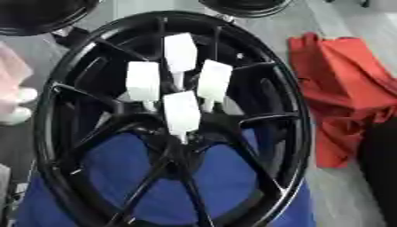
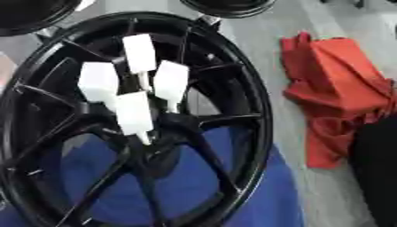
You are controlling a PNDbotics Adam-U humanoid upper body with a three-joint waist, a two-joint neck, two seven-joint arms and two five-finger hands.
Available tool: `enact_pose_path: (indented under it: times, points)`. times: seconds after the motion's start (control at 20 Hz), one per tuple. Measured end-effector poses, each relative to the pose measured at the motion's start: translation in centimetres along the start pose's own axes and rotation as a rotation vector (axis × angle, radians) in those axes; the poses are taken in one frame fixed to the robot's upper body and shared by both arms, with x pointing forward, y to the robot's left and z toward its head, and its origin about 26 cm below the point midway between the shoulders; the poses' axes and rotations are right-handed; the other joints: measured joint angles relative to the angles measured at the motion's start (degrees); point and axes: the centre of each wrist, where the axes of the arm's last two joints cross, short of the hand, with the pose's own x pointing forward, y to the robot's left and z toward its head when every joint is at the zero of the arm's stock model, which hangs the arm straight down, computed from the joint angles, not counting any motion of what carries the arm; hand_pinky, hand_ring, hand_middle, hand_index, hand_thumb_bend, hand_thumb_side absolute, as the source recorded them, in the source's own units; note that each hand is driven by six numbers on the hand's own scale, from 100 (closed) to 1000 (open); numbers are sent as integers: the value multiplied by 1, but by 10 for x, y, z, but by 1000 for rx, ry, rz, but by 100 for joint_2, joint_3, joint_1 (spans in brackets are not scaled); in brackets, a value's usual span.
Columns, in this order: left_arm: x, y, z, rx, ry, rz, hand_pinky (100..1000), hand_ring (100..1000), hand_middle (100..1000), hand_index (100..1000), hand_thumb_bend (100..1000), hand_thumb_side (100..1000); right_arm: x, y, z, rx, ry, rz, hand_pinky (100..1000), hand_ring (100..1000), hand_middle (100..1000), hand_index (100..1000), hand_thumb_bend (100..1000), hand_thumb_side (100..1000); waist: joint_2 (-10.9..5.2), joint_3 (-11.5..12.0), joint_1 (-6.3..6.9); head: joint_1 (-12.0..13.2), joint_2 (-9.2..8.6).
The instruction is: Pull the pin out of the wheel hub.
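A black spoked wheel hub (image 1: 74, 75) fills the middle of both eye views, lying on a blue cloth (image 1: 225, 181). Several white block-headed pins stand upright in the hub's centre, clustered close together: one at the back (image 1: 180, 52), one on the left (image 1: 142, 80), one on the right (image 1: 214, 80) and one at the front (image 1: 181, 111). Each has a thin white stem going down into the hub. Neither of my hands shows in either view.
A crumpled red cloth (image 1: 341, 84) lies on the grey surface right of the wheel. Parts of other black wheels show at the top left (image 1: 31, 17) and top middle (image 1: 244, 6). A dark shape (image 1: 380, 173) sits at the lower right edge.
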Motion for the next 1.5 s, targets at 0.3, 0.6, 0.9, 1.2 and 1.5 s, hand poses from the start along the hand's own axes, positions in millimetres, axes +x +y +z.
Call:
enact_pose_path:
  times: [0.3,0.6,0.9,1.2,1.5]
  points:
    - [0,0,0,0,1,0,835,648,625,749,136,755,0,0,0,1,1,0,596,500,562,663,100,300,-30,-8,-12,-177,-27]
    - [0,0,0,0,1,-1,835,646,624,749,134,755,1,-5,-6,44,-2,61,647,529,589,688,100,283,-37,-22,-33,-192,-55]
    - [0,0,1,-6,7,-3,835,643,624,749,132,756,3,-19,-25,356,-46,326,864,761,738,792,100,409,-54,-22,-79,-140,-41]
    - [0,1,1,-18,15,-13,836,642,625,749,131,756,5,-34,-44,859,-35,639,912,806,767,815,100,421,-68,-22,-119,-70,-2]
    - [0,0,1,-36,21,-18,836,642,625,749,131,756,35,-32,-59,975,-123,762,927,814,773,820,100,410,-100,-25,-171,-49,4]
